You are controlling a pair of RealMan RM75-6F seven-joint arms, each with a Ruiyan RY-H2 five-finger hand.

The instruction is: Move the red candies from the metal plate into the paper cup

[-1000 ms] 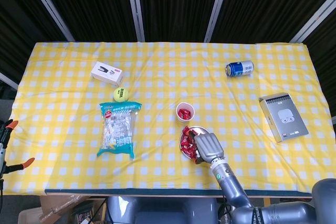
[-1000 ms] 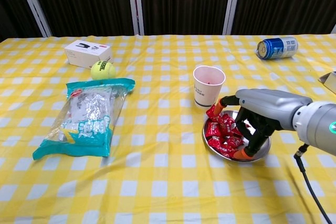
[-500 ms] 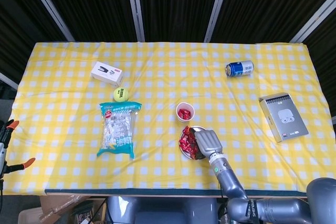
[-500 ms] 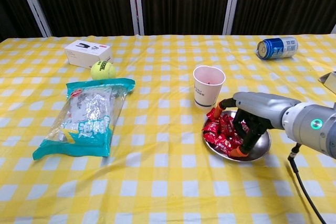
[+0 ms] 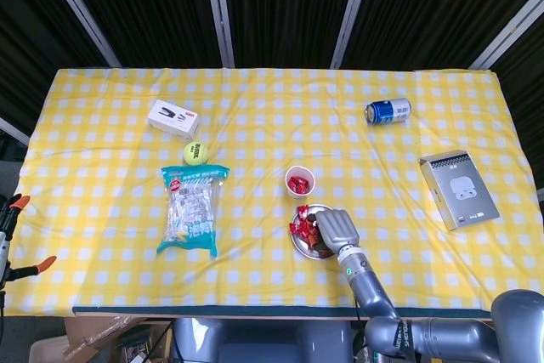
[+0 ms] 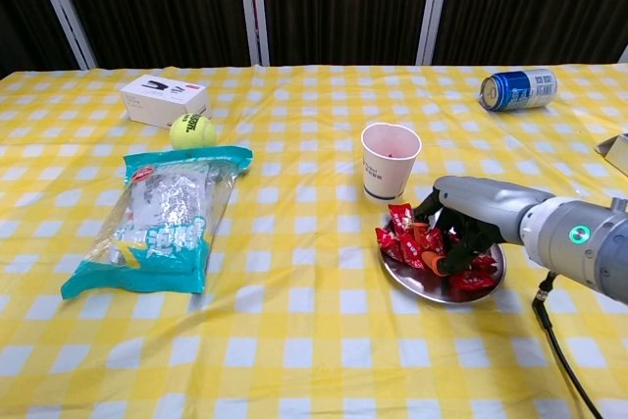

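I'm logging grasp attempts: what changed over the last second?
The right robot hand lowered onto the round metal plate and curled its fingers into the red wrapped candies, shifting them; whether it holds one is unclear. The white paper cup, tennis ball and blue can stayed put.

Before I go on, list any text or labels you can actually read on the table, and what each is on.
None can be read for certain.
White box: dark print, too small.
Tennis ball: dark lettering, blurred.
Snack bag: print blurred.
Blue can: label blurred.
Paper cup: faint print, unreadable.
Grey box: no letters legible.
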